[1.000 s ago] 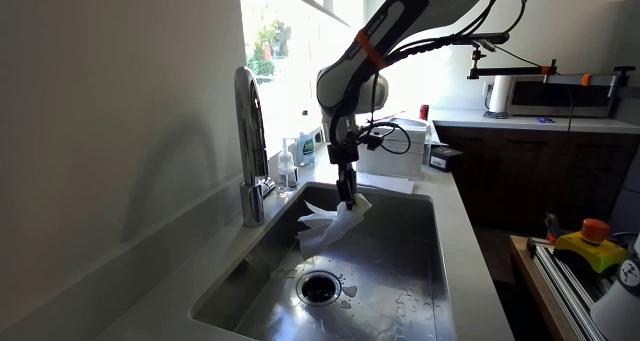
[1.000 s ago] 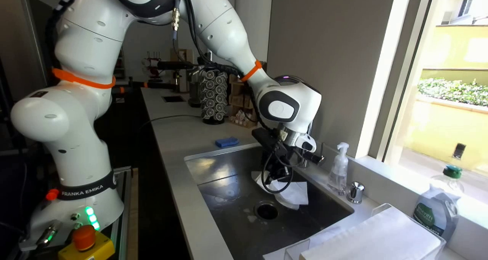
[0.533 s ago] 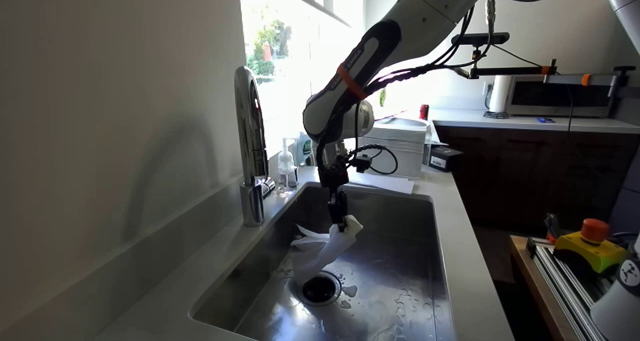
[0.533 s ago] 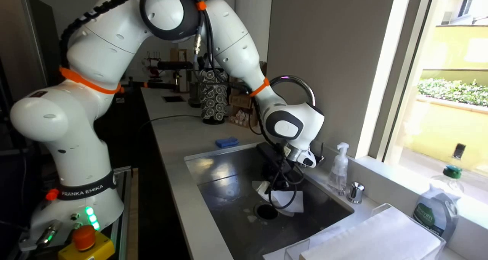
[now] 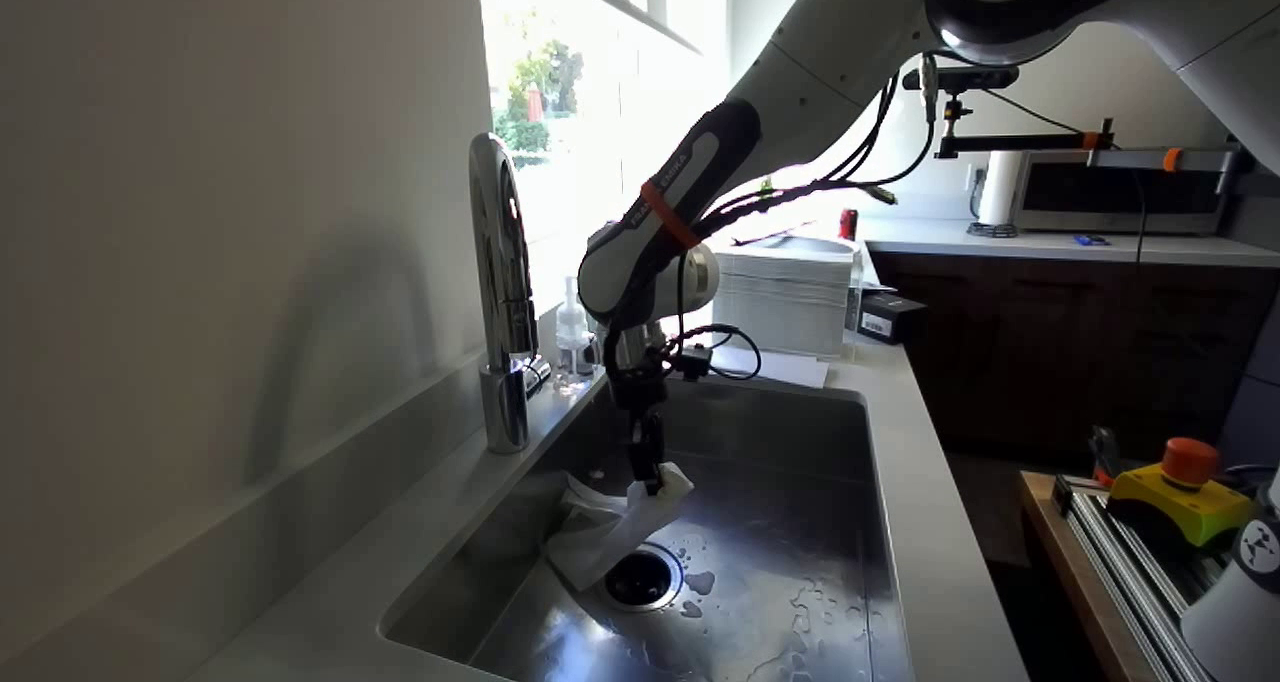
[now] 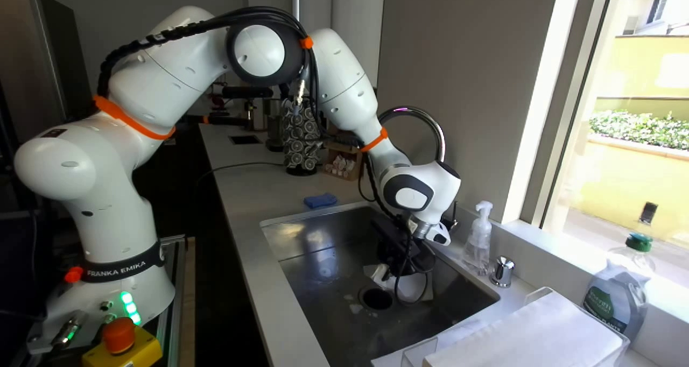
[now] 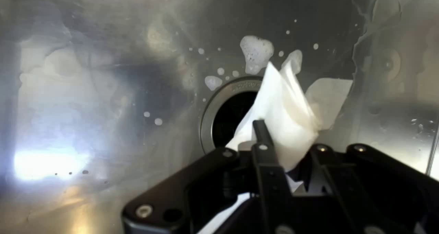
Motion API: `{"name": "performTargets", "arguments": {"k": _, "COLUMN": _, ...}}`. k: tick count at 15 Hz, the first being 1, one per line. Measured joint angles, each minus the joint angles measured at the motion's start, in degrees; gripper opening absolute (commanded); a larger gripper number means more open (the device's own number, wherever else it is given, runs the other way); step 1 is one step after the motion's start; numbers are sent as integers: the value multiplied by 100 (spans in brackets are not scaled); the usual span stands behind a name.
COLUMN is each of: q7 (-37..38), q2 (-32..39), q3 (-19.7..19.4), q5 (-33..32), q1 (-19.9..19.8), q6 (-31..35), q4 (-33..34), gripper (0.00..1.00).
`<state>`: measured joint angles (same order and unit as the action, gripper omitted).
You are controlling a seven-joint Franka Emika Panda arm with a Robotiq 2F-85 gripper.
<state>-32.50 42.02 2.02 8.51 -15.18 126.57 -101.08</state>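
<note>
Steel gleams in a window-lit kitchen sink (image 5: 780,532) as the claw (image 5: 652,484), clamped on crumpled white paper (image 5: 608,540), holds it low beside the drain (image 5: 643,579); puddles (image 7: 257,52) could soak and tear the paper, or its loose folds could slip in and snag.

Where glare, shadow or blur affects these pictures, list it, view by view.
In the wrist view, a white glare patch on the sink floor, lower left, and the crumpled white sheet blurred along its right edge; in an exterior view, the window mostly blown out, the faucet casting a soft arched shadow on the wall.
</note>
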Motion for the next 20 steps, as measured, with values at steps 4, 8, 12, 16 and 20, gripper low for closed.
{"name": "performTargets", "arguments": {"k": 4, "q7": -154, "q2": 362, "q3": 55, "q5": -7, "q1": -25, "q6": 334, "q4": 243, "gripper": 2}}
{"name": "performTargets", "arguments": {"k": 8, "q7": -148, "q2": 619, "q3": 41, "q5": -27, "q1": -61, "q6": 718, "q4": 408, "gripper": 2}}
{"name": "performTargets", "arguments": {"k": 12, "q7": -51, "q2": 732, "q3": 19, "q5": -26, "q1": -189, "q6": 1085, "q4": 549, "gripper": 2}}
{"name": "performTargets", "arguments": {"k": 16, "q7": -46, "q2": 860, "q3": 90, "q5": -25, "q1": -282, "q6": 1505, "q4": 574, "gripper": 2}}
{"name": "performTargets", "arguments": {"k": 20, "q7": -46, "q2": 1066, "q3": 257, "q5": -25, "q1": -279, "q6": 1777, "q4": 574, "gripper": 2}}
